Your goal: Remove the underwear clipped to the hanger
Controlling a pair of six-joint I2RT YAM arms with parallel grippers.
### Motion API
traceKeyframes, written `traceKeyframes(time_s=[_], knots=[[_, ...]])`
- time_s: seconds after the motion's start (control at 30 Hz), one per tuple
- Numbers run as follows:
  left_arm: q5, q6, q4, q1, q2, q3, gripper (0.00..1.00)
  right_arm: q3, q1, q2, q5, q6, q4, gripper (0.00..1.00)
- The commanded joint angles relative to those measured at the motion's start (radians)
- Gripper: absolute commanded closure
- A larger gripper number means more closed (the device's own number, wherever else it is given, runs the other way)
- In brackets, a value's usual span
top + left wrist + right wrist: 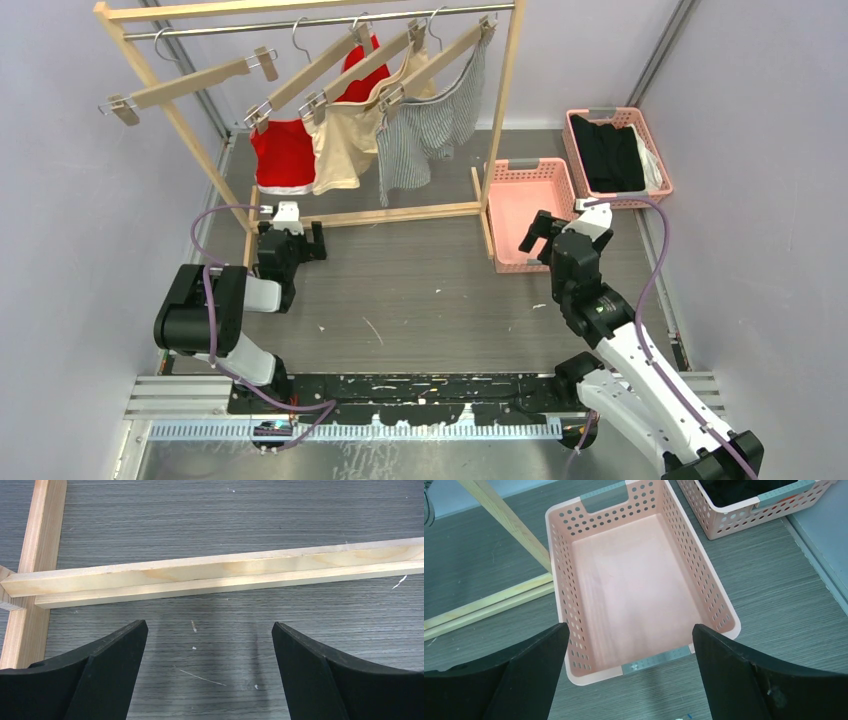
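Three pairs of underwear hang clipped to wooden hangers on a wooden rack (505,110): red with a white bottom edge, plain beige (345,145), and grey-and-white striped (425,135). A fourth hanger (190,83) at the left hangs bare. My left gripper (290,232) is open and empty, low over the table just in front of the rack's base bar (215,575). My right gripper (545,232) is open and empty, above the near end of an empty pink basket (639,587). In both wrist views the black fingers (107,670) (744,675) stand wide apart.
A second pink basket (617,152) at the back right holds black clothes; its corner shows in the right wrist view (744,502). The rack's right foot bar (482,215) lies beside the empty basket (530,215). Walls close in on both sides.
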Motion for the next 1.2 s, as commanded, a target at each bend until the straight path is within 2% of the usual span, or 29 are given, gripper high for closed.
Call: traceKeyframes(time_s=[0.0,0.67,0.87,1.0,1.1,1.17], knots=[[-0.001,0.008,0.031,-0.001,-0.017,0.024,0.02,-0.001,0.002,-0.024,0.030,0.009,0.059,0.00],[-0.001,0.008,0.031,-0.002,-0.017,0.024,0.02,-0.003,0.002,-0.021,0.038,0.017,0.060,0.00],[-0.001,0.009,0.037,-0.001,-0.019,0.022,0.02,0.026,0.003,0.031,0.029,0.008,0.072,0.00],[0.018,0.019,-0.054,-0.004,-0.086,0.038,0.02,0.025,0.003,0.048,0.025,0.010,0.065,0.00],[-0.027,0.011,-0.076,-0.017,-0.157,0.014,0.02,0.024,0.002,0.043,0.017,0.009,0.063,0.00],[-0.072,-0.002,-0.148,-0.035,-0.227,0.011,0.02,0.027,0.002,0.035,0.013,0.010,0.054,0.00]])
